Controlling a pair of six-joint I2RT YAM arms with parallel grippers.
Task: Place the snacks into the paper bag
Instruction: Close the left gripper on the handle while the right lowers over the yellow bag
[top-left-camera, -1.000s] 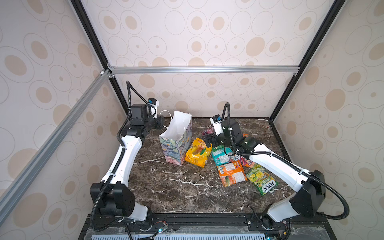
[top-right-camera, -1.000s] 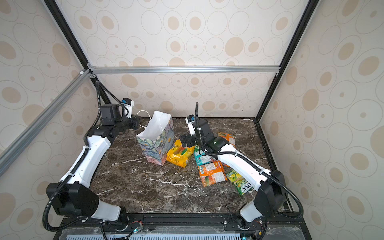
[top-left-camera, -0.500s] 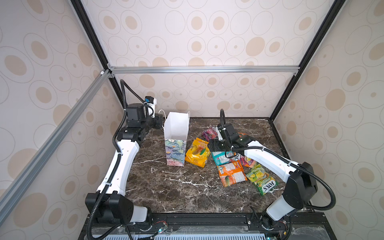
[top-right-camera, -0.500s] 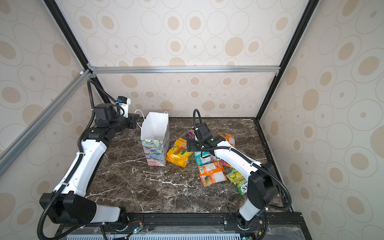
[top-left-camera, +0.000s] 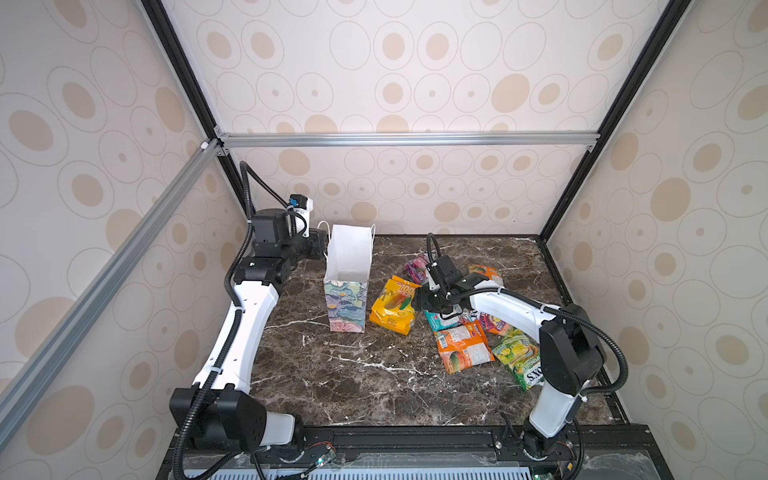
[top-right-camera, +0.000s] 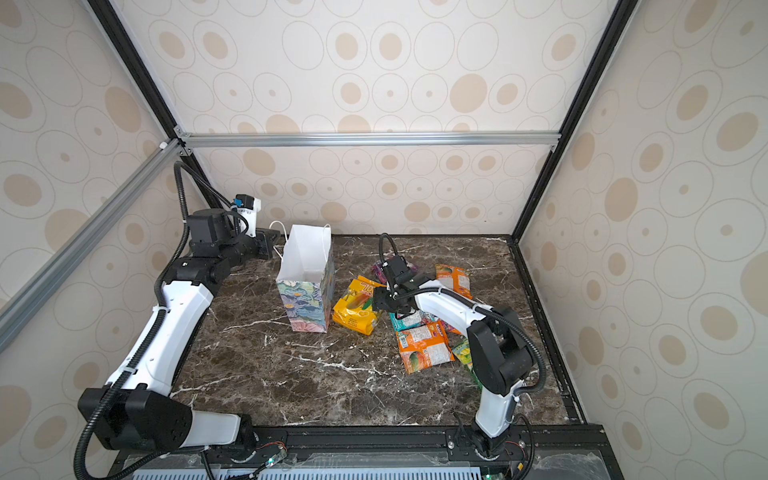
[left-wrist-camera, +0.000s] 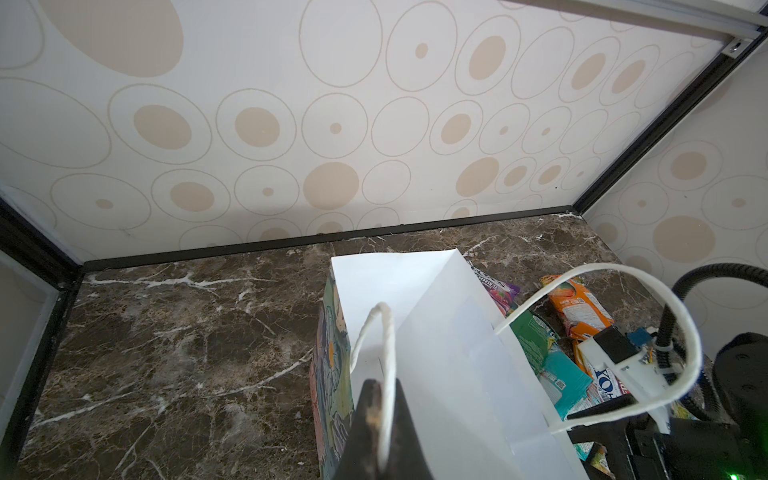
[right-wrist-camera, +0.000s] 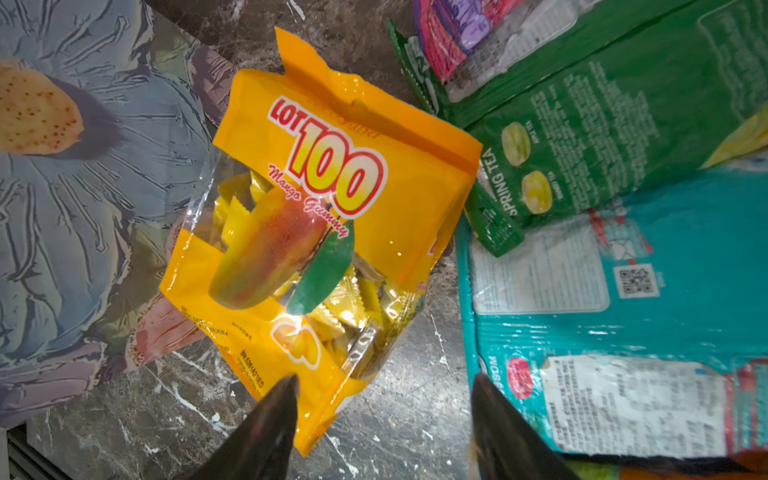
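Now that the left gripper (left-wrist-camera: 384, 399), pinching a cord handle (left-wrist-camera: 388, 332), holds the paper bag (top-left-camera: 345, 305) upright near mid-frame, the right gripper (right-wrist-camera: 384, 378) has dropped over the yellow packet (right-wrist-camera: 316, 232) just beside it, jaws spread but narrowing; a grasp looks imminent.

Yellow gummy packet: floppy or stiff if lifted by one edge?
Probably floppy: the yellow packet is thin crinkled film holding loose wrapped sweets, so it should sag. Its glossy surface may slip between the fingers.
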